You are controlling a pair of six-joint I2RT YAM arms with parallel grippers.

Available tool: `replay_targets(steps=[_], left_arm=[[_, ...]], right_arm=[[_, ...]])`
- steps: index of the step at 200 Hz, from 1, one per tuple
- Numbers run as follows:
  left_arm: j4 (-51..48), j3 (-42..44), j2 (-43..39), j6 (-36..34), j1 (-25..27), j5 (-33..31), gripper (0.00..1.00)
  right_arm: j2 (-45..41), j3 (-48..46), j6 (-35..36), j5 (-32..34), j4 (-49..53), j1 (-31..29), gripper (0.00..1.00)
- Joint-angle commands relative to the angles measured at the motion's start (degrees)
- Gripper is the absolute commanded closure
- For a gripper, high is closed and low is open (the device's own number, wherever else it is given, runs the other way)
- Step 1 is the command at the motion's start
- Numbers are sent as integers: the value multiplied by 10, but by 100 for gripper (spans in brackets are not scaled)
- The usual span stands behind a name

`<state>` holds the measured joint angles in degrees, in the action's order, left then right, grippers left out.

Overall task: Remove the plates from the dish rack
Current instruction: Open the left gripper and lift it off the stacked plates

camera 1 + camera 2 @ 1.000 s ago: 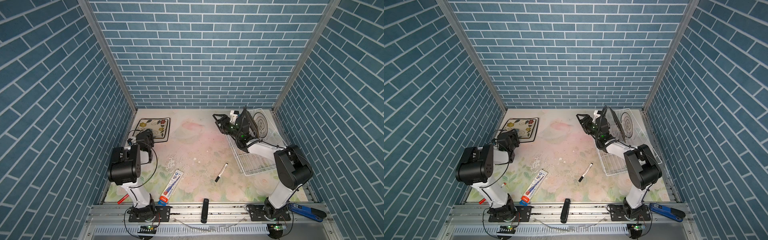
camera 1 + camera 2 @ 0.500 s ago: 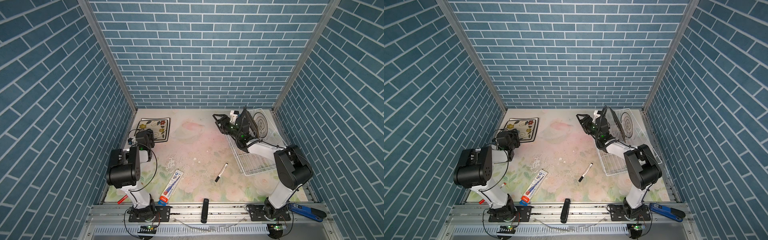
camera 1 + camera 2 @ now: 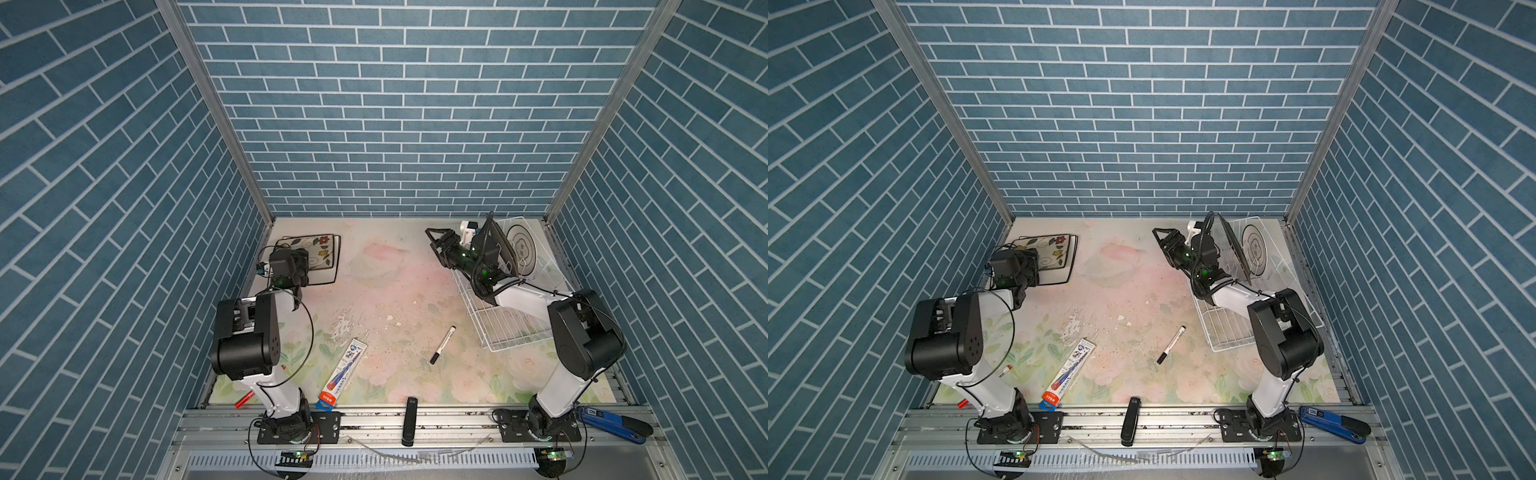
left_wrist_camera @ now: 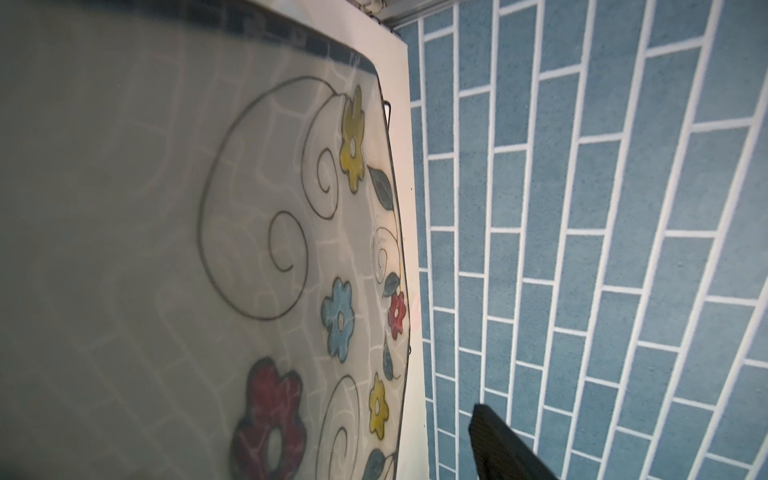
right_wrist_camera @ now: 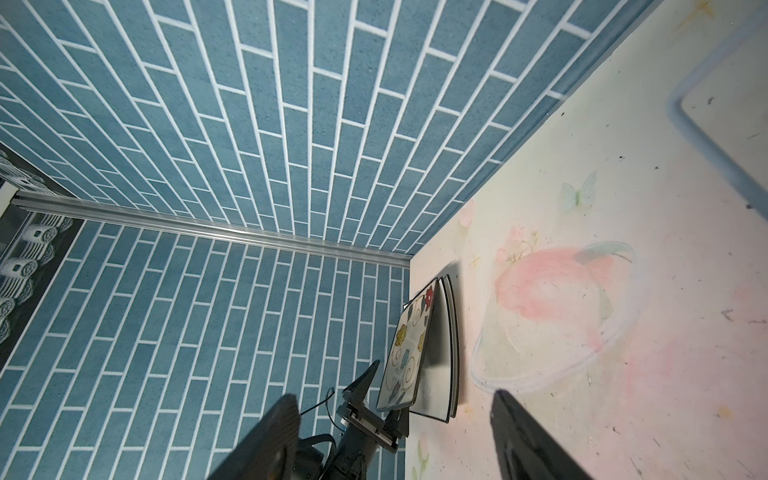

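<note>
Cream glazed flowered plate [image 4: 291, 232], square with curved edges, is tilted, its near edge raised off a stack of black-rimmed plates [image 5: 442, 349] at the table's far left corner. The left gripper [image 5: 388, 401] hangs at its near edge with jaws apart, gripping nothing. The white wire dish rack [image 3: 507, 328] on the right holds a black plate [image 3: 503, 249] and a ringed round plate [image 3: 521, 249], both upright. Beside the rack, the right gripper [image 3: 433, 240] has its jaws spread and empty. A worn pastel floral mat [image 3: 395, 291] covers the table, ringed by blue brick-pattern walls [image 3: 395, 124]. Since a second ago the left wrist has shifted slightly; the right arm is unchanged.
</note>
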<state>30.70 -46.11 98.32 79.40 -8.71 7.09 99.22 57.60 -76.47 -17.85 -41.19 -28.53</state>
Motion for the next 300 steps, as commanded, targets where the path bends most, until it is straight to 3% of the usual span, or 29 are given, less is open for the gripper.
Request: replay_targets(steps=[1, 300], left_arm=[[6, -25, -1, -26, 1, 19, 24], [-98, 8, -58, -37, -7, 25, 5]], right_arm=[[-12, 19, 8, -3, -1, 1, 26], [-29, -2, 7, 2, -3, 0, 26]])
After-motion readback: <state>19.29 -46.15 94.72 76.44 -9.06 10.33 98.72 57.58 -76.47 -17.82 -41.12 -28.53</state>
